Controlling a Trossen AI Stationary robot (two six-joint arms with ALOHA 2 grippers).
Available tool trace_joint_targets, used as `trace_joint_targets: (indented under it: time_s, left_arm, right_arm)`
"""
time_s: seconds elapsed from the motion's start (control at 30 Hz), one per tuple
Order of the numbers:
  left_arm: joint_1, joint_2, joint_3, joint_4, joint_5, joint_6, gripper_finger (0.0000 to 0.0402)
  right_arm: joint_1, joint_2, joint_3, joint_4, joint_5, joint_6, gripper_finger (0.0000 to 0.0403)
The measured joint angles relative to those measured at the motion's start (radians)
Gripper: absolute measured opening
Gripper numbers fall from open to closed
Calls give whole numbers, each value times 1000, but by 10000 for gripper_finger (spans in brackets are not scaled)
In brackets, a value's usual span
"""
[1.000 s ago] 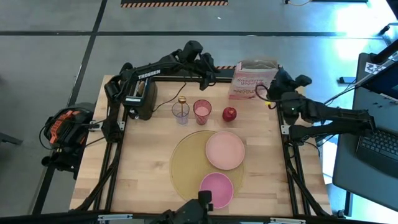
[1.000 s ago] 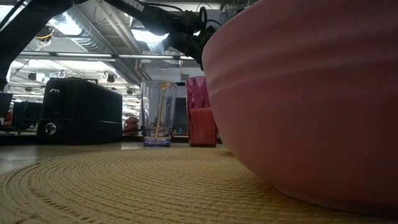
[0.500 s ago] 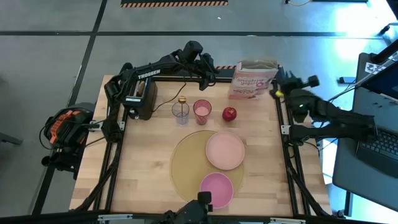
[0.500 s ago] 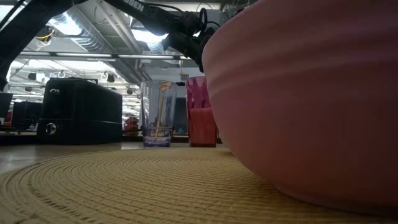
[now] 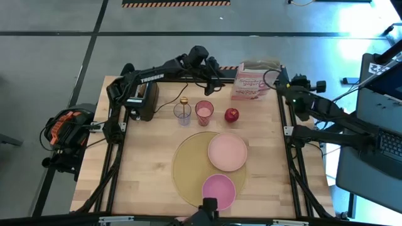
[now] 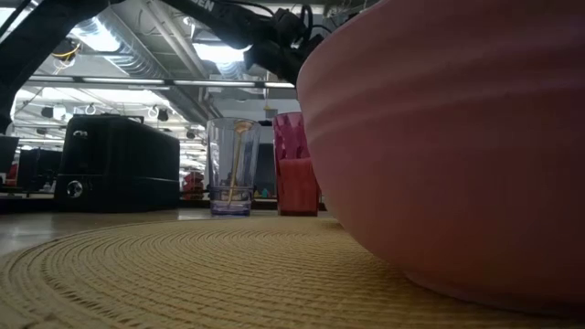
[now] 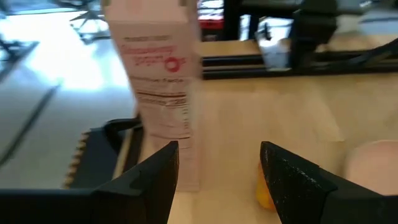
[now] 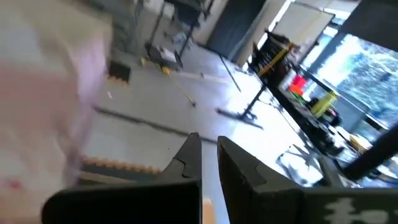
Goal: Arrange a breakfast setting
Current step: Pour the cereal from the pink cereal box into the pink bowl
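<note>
The tan placemat (image 5: 191, 166) is the landmark here. On it lie 2 things already: the pale pink plate (image 5: 227, 151) on its side toward the cereal box (image 5: 253, 81), and the deeper-pink bowl (image 5: 218, 191) on its near rim. This part of the setting looks done.

Beyond the placemat's far edge stand the clear glass (image 5: 182, 114) with the gold spoon (image 5: 184, 102) inside it, a pink cup (image 5: 204, 112) and the red apple (image 5: 232, 115). In my judgement the spoon and apple must yet come to the placemat. The black toaster (image 5: 142, 99) stands farther off from the placemat; I cannot see toast clearly.

The left gripper (image 5: 217, 80) hovers beyond the pink cup, near the cereal box, fingers spread and empty. The right gripper (image 5: 281, 83) is just beside the box, fingers almost together, holding nothing.
</note>
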Motion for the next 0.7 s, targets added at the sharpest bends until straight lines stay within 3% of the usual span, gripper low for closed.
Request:
trace_joint_targets:
  time_s: [0.1,0.33,0.7]
  left_arm:
    - [6,0,0,7,-59,28,218]
    - [36,2,0,8,-8,38,218]
    - [37,20,1,31,23,53,218]
  right_arm:
    - [-17,0,-37,-63,-16,26,23]
    - [-14,1,-143,-40,-44,-205,23]
    - [-14,61,-221,250,-102,-730,21]
